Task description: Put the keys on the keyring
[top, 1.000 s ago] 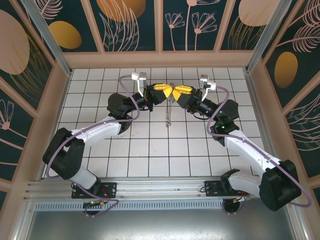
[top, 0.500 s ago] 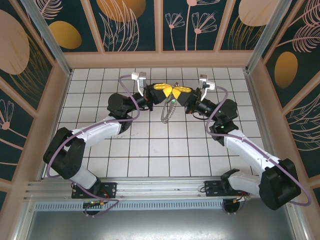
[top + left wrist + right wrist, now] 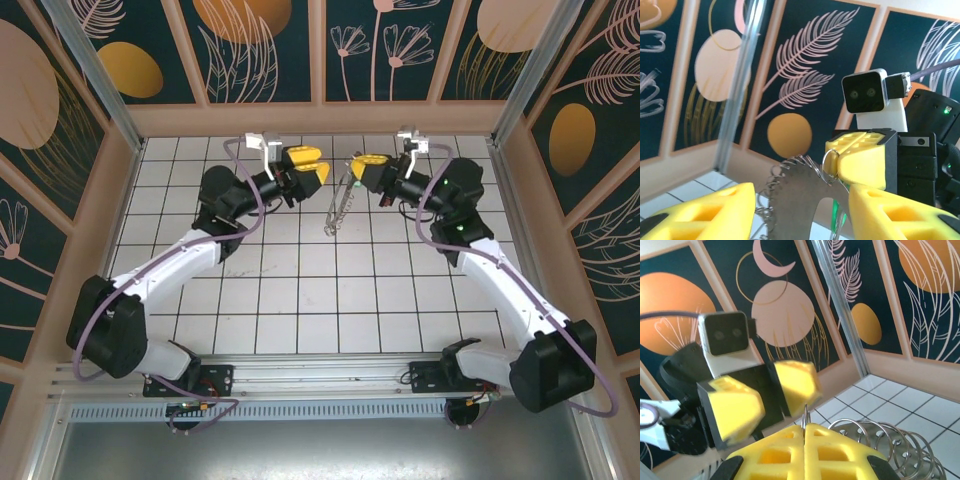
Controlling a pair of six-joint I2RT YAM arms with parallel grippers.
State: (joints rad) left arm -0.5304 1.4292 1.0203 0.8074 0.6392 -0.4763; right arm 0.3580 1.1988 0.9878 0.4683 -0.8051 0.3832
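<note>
Shut tight, the right gripper [image 3: 358,166] pinches the top of the keyring [image 3: 338,208], which hangs from it over the white tiled table [image 3: 300,290]. Its silvery loops [image 3: 880,440] bunch just beside the yellow fingers. The left gripper [image 3: 312,165] faces it, near but apart, jaws spread wide and holding nothing. Dark wall panels [image 3: 260,50] painted with leaves and orange discs enclose the table. Two arms, one keyring, and seemingly one key [image 3: 835,216], a green sliver under the grip.
</note>
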